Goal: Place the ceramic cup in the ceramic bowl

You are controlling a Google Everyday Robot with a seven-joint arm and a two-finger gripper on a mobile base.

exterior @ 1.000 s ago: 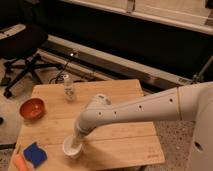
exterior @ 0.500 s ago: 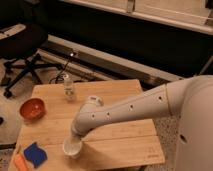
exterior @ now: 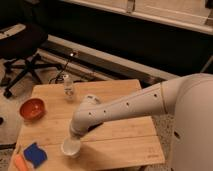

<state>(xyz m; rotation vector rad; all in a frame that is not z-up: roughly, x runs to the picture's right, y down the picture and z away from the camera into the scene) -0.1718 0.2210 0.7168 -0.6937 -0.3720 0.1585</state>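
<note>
The white ceramic cup [exterior: 70, 148] stands upright near the front edge of the wooden table [exterior: 120, 137], left of the middle. The gripper [exterior: 75, 135] is at the end of the white arm, right over the cup's rim, and the arm's wrist hides it. The orange-red ceramic bowl [exterior: 32, 108] sits near the table's left edge, well to the left of and behind the cup, with nothing in it.
A clear bottle [exterior: 69, 89] stands at the back of the table. A blue object [exterior: 34, 154] and an orange one [exterior: 21, 162] lie at the front left corner. A black office chair [exterior: 20, 45] stands on the floor behind, to the left.
The arm's upper part has come in further from the right. The gripper stays over the cup, which has hardly moved.
</note>
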